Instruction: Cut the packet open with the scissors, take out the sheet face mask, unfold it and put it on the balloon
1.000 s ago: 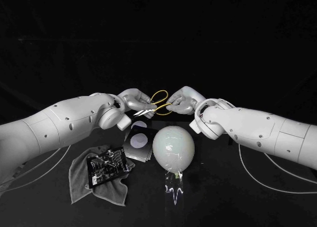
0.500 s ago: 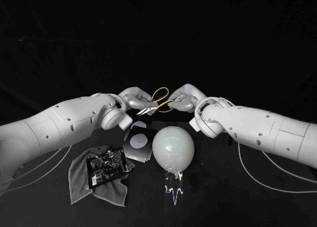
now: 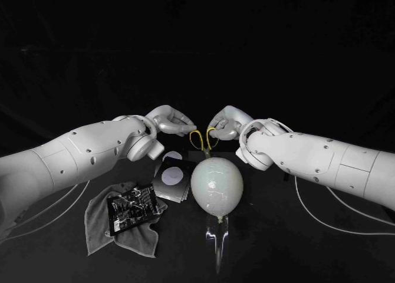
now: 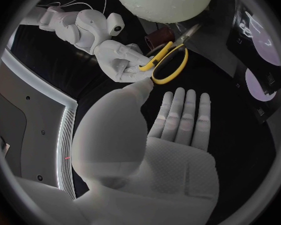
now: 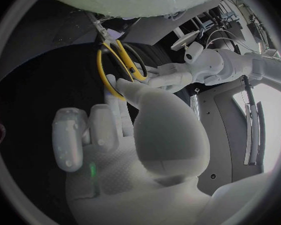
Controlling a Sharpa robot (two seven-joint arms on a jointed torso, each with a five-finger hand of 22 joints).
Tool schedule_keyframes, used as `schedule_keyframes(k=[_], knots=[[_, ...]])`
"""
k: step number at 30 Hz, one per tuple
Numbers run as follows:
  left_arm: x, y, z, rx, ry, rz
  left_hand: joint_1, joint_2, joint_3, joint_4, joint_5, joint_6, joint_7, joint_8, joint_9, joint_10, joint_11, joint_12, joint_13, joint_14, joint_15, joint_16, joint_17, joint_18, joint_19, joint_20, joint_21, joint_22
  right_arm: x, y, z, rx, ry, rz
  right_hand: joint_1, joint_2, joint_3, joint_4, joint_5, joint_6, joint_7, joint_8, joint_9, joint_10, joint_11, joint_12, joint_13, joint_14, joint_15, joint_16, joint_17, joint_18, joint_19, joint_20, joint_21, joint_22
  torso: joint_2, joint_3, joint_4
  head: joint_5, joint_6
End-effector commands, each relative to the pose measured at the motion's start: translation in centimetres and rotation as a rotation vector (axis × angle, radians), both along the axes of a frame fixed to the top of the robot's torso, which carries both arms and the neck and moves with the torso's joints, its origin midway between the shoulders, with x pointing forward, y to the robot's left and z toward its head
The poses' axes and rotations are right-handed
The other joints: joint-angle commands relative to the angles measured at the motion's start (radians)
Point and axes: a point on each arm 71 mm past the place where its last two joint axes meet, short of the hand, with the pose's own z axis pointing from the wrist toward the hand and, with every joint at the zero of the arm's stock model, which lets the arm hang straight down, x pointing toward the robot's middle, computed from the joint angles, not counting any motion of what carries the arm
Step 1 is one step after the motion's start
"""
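Observation:
The yellow-handled scissors [image 3: 203, 140] hang blades down just behind the top of the pale balloon [image 3: 217, 184]. My right hand [image 3: 224, 122] pinches their handles, as the left wrist view shows, with the hand [image 4: 120, 62] on the scissors [image 4: 169, 65]. In the right wrist view my thumb lies against the yellow loop [image 5: 114, 67]. Just left of the scissors my left hand [image 3: 170, 123] holds nothing, and its fingers [image 4: 181, 116] are stretched out. The black packet [image 3: 173, 175] with pale circles lies flat left of the balloon.
A grey cloth [image 3: 121, 227] lies at the front left with a dark patterned flat item [image 3: 131, 206] on it. White cables [image 3: 333, 218] trail over the table under both arms.
My left hand has let go of the scissors and opened. The scissors swung from lying level between both hands to hanging blades down from my right hand.

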Motion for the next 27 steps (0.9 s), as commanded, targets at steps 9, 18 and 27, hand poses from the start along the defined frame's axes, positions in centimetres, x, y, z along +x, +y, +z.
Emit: schedule_keyframes(k=[9, 18, 27], knots=[[0.0, -1.1, 0.3, 0.030, -0.046, -0.034, 0.095, 0.122, 0.078, -0.017, -0.001, 0.089, 0.005, 0.045, 0.011, 0.058, -0.038, 0.029, 0.006, 0.026, -0.025, 0.022, 0.002, -0.014, 0.003, -0.001, -0.004, 0.003, -0.2, 0.8, 0.4, -0.084, -0.063, -0.026, -0.010, 0.002, 0.010, -0.003, 0.003, -0.008, -0.004, 0.012, 0.032, 0.094, -0.063, 0.007, 0.007, 0.015, -0.008, 0.007, 0.006, -0.015, 0.063, -0.011, 0.011, 0.235, 0.000, 0.0003, -0.0002, 0.000, -0.003], [-0.1, -1.5, 0.3, 0.034, -0.041, -0.047, 0.107, 0.091, 0.108, -0.044, -0.001, 0.117, 0.000, 0.058, 0.011, 0.082, -0.042, 0.019, 0.001, 0.037, -0.029, 0.026, -0.001, -0.003, 0.016, -0.002, 0.000, 0.005, -0.1, 0.9, 0.9, -0.036, -0.119, -0.053, -0.012, 0.002, 0.015, -0.005, 0.003, -0.011, -0.004, 0.015, 0.037, 0.093, -0.063, 0.006, 0.010, 0.012, -0.009, -0.002, -0.013, -0.015, 0.062, -0.012, 0.009, 0.234, -0.001, -0.0001, -0.0008, -0.004, -0.001], [0.3, 0.1, 0.6, -0.082, -0.041, 0.054, 0.073, 0.075, 0.108, -0.024, -0.001, 0.120, 0.005, 0.054, 0.005, 0.091, -0.040, 0.011, 0.001, 0.043, -0.030, 0.030, -0.003, 0.004, 0.031, -0.002, 0.005, 0.006, -0.3, 0.8, 1.6, 0.055, -0.205, -0.052, -0.017, 0.002, 0.023, -0.007, 0.003, -0.018, -0.003, 0.017, 0.043, 0.085, -0.062, 0.000, 0.012, 0.009, -0.008, -0.008, -0.025, -0.014, 0.061, -0.012, 0.007, 0.234, 0.000, 0.0002, -0.0002, -0.007, 0.001]])
